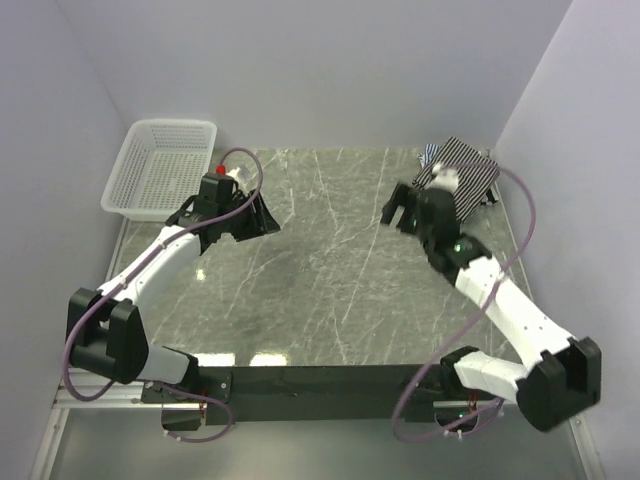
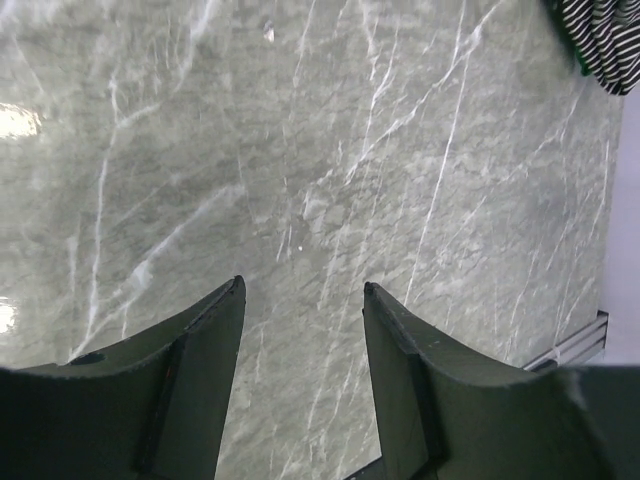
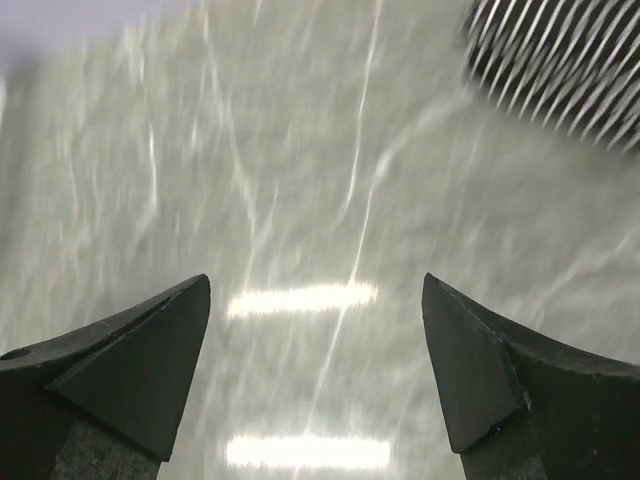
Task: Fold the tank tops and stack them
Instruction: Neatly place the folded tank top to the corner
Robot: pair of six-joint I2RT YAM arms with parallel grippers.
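Note:
A folded black-and-white striped tank top (image 1: 465,172) lies at the table's back right, by the right wall. A sliver of finely blue-and-white striped cloth (image 1: 430,153) pokes out at its far left edge. In the left wrist view the striped top (image 2: 605,35) shows at the upper right with a thin green edge (image 2: 573,52) under it. It also shows in the right wrist view (image 3: 560,60). My left gripper (image 1: 262,215) (image 2: 303,285) is open and empty over bare table at the left. My right gripper (image 1: 398,212) (image 3: 315,280) is open and empty, just left of the striped top.
A white plastic mesh basket (image 1: 160,168) stands at the back left corner, behind my left arm. The grey marble table (image 1: 330,270) is walled on the left, back and right. A metal rail (image 2: 580,340) marks the table's edge.

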